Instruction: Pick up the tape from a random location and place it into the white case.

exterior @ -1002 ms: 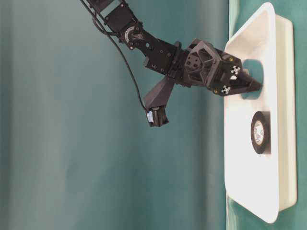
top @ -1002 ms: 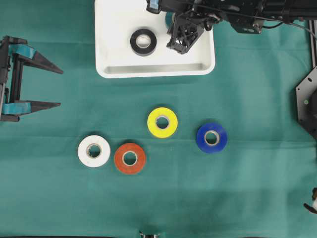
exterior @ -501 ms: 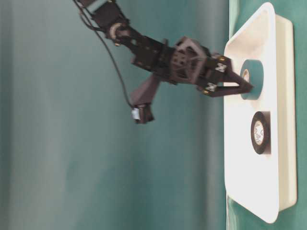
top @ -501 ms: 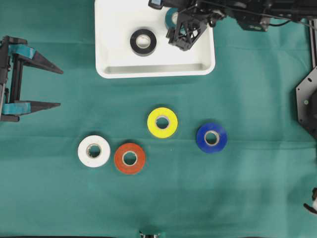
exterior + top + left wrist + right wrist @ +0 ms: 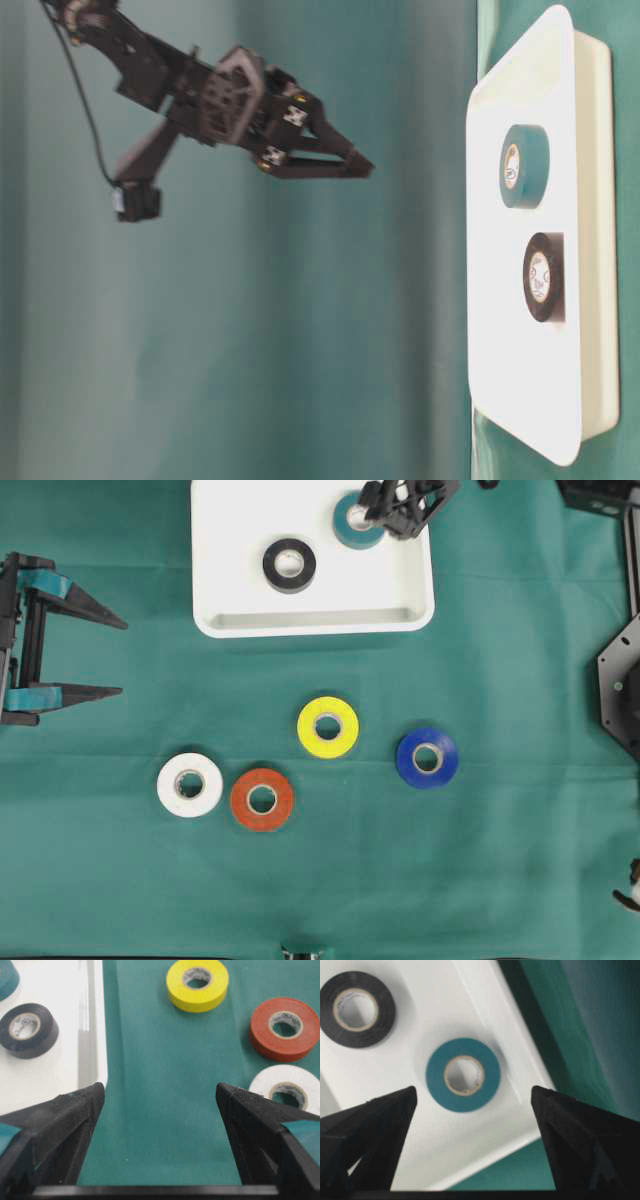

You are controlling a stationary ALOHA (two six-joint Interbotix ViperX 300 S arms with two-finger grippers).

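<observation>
Green cloth covers the worktop (image 5: 520,880) from edge to edge. On it, at the far side, the white case (image 5: 230,590) holds a teal tape roll (image 5: 352,525) lying flat toward its right end and a black tape roll (image 5: 289,564) beside it, both clear of the rim. Above the teal roll hangs the right gripper (image 5: 355,163), well off the case, fingers spread and empty, which suggests a release. At the left edge the left gripper (image 5: 110,658) rests with fingers apart. Yellow (image 5: 328,726), blue (image 5: 427,758), orange (image 5: 262,799) and white (image 5: 190,784) rolls lie loose nearer, probably awaiting pickup.
</observation>
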